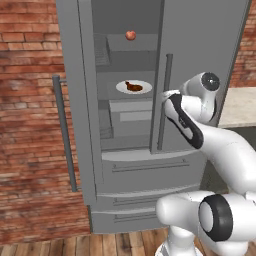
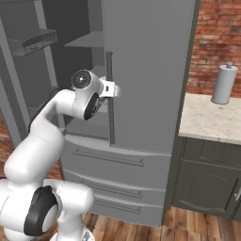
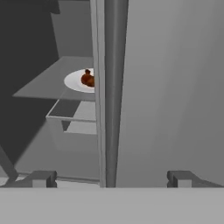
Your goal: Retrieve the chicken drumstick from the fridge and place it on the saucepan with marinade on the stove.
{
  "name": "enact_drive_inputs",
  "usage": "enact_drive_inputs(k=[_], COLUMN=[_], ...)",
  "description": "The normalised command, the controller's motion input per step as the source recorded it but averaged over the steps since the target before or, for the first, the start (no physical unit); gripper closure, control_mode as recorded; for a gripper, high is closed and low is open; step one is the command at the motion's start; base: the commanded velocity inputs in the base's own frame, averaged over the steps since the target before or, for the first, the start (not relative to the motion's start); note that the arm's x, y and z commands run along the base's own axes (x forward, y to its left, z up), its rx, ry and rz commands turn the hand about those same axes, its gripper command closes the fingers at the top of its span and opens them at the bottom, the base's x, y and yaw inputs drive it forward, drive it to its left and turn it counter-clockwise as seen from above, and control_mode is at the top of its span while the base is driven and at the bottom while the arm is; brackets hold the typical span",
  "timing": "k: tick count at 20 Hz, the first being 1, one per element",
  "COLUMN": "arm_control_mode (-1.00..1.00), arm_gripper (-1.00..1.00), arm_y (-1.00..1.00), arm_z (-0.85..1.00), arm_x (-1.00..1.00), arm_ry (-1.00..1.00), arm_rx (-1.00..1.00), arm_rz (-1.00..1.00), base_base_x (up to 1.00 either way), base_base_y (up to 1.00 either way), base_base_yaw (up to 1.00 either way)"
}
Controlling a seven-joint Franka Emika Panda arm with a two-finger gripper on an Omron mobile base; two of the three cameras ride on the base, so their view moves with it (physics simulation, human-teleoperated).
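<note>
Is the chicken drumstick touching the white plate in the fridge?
Touching. In the left base view the chicken drumstick lies directly on the white plate on the fridge shelf, with no gap under it.

The white arm rises from the lower right of the left base view, elbow bent, forearm reaching toward frame centre. The gripper [image 3: 111, 179] has its jaws spread wide, holding nothing.

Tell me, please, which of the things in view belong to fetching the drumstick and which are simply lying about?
Belonging to the job:
- chicken drumstick, on the white plate
- fridge, left door open, right door shut
- gripper, its jaws open by the right door's handle

Just lying about:
- red apple on the upper shelf
- paper towel roll on the counter
</note>
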Motion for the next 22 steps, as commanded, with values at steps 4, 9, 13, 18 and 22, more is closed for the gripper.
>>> enact_drive_inputs(k=[4, 9, 13, 18, 22], arm_control_mode=[-1.0, -1.0, -1.0, -1.0, -1.0], arm_gripper=[-1.0, -1.0, -1.0, -1.0, -1.0], arm_y=[0.1, 0.05, 0.0, 0.0, 0.0], arm_z=[-0.12, -0.13, -0.2, -0.23, -0.23], arm_x=[0.41, 0.44, 0.53, 0.61, 0.63], arm_ry=[0.0, 0.0, -0.01, -0.01, 0.0], arm_rx=[0.0, 0.0, 0.0, 0.0, 0.0], arm_rz=[0.0, 0.0, 0.0, 0.0, 0.0], base_base_x=[0.0, 0.0, 0.0, 0.0, 0.0], base_base_y=[0.0, 0.0, 0.0, 0.0, 0.0], base_base_yaw=[0.0, 0.0, 0.0, 0.0, 0.0])
